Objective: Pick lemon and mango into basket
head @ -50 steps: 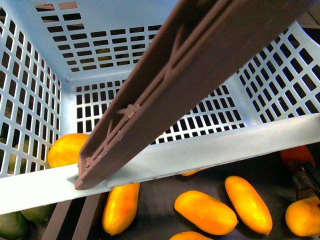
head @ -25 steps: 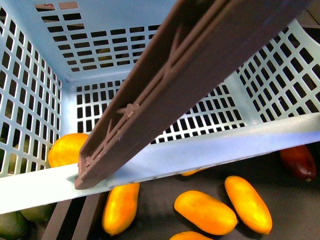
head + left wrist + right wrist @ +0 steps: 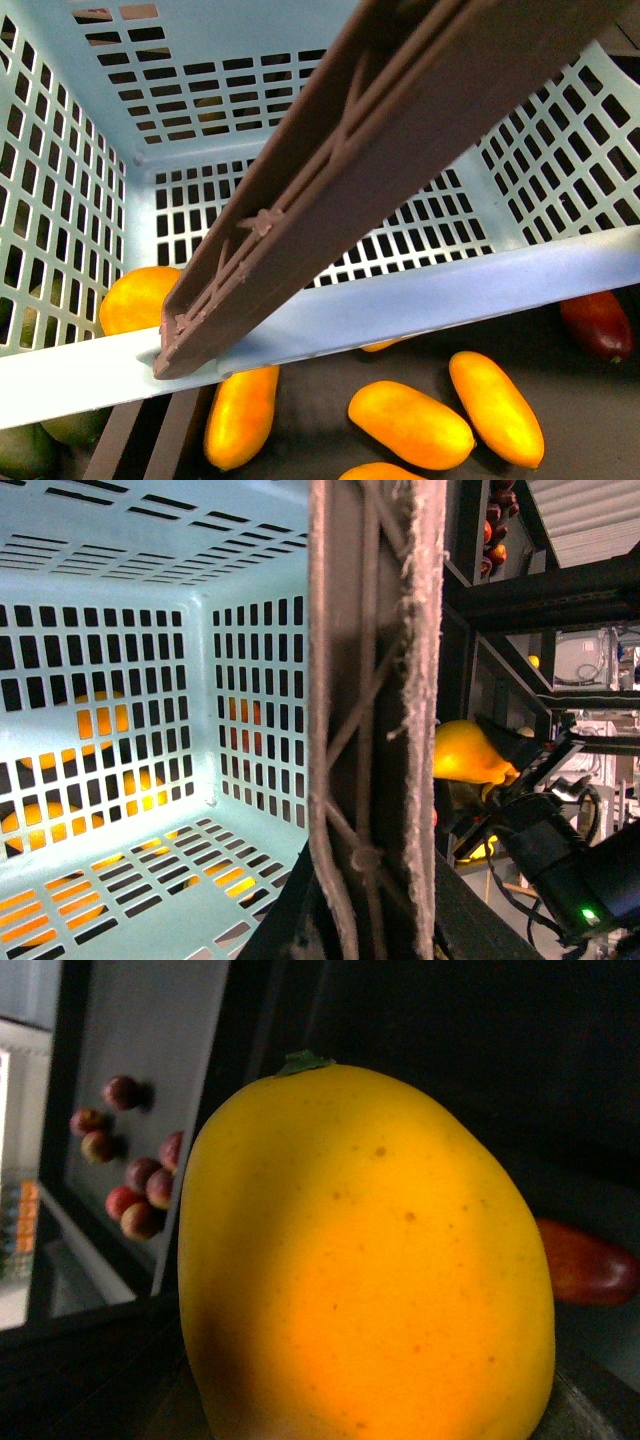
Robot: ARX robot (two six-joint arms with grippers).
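Teal plastic basket filled most of the front view, seen from above its near rim, with its slotted walls and floor open to the camera. Brown swing handle cut diagonally across it, its lower end at the near rim.

Right pincer was closed on the mango. In the left wrist view, black fingers clamped the orange-yellow fruit, which was outside the basket and just beyond the handle. In the right wrist view the mango filled the middle of the picture, green stem nub on top, and the fingers could not be made out there.

Left pincer: could not tell its state. Dark shapes flanked the handle at the edge of the left wrist view, but it was unclear whether they were fingers or whether they gripped anything.

One rounder orange-yellow fruit sat at the basket's near left corner against the rim. No slots crossed it, so it looked to be inside. Could not tell whether it was a lemon or a mango.

Below the rim, loose mangoes lay apart from each other on the dark table. A dark red fruit lay off to the right and green fruits at the lower left corner. Small red fruits showed in the background of the right wrist view.
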